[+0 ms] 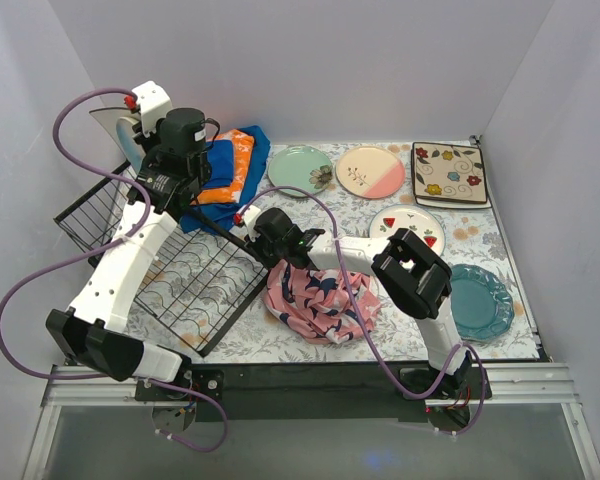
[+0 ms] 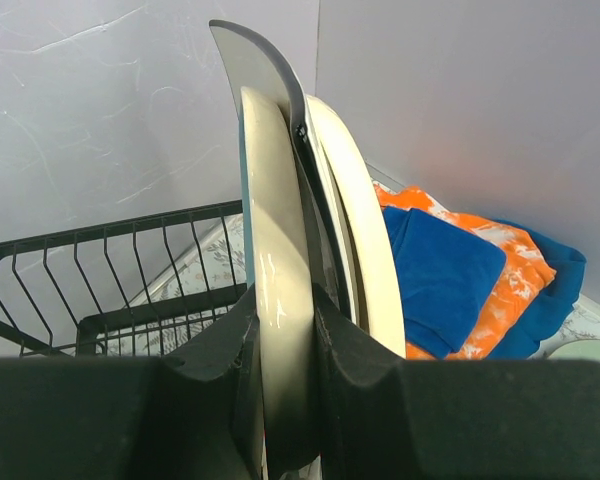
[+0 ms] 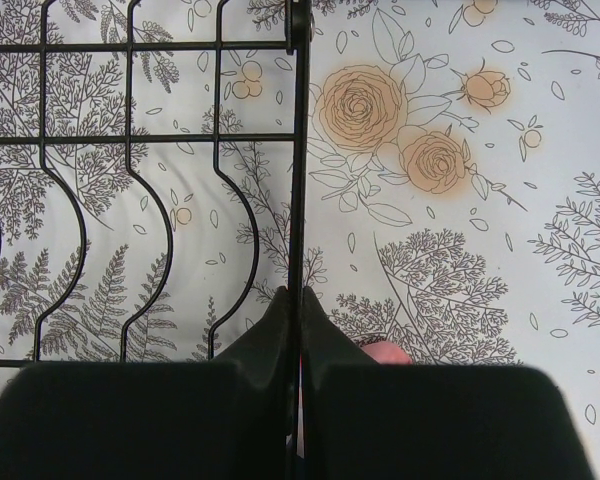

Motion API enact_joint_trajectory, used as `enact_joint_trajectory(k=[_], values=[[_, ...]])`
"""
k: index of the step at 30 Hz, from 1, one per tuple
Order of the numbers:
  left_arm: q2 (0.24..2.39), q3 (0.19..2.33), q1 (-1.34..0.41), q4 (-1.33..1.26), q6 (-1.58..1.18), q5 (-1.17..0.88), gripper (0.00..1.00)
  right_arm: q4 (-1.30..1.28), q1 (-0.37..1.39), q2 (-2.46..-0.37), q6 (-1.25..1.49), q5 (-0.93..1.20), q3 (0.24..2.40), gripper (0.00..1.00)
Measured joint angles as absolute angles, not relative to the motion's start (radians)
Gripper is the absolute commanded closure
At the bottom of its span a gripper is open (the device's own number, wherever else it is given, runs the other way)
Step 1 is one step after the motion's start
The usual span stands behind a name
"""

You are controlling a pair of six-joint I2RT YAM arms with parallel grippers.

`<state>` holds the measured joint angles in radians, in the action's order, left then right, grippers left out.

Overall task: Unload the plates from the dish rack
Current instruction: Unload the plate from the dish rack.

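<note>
Upper left in the top view, the left gripper [image 2: 285, 320] clamps a cream plate [image 2: 272, 200] on edge, face vertical, raised over the dish rack [image 1: 195, 285], whose rim wire the right gripper [image 3: 294, 305] pinches tight, leaving the carry to the left arm.

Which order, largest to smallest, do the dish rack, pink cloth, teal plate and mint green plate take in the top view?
1. dish rack
2. pink cloth
3. teal plate
4. mint green plate
</note>
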<state>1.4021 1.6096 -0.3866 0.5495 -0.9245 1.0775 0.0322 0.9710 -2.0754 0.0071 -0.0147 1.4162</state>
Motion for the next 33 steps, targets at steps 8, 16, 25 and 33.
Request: enact_joint_trajectory(k=[8,16,25,33], values=[[1.397,1.610,-0.389,0.557,-0.923,1.077,1.00,0.033,0.970,-2.075,0.011,-0.013,1.416,0.99],[1.397,1.644,-0.395,0.568,-0.897,1.077,1.00,0.033,0.970,-2.075,0.012,-0.014,1.416,0.99],[1.378,1.659,-0.402,0.553,-0.841,1.082,1.00,0.033,0.968,-2.075,0.023,-0.015,1.415,0.99],[1.332,1.658,-0.404,0.539,-0.669,1.108,1.00,0.033,0.961,-2.070,0.023,-0.018,1.410,0.99]])
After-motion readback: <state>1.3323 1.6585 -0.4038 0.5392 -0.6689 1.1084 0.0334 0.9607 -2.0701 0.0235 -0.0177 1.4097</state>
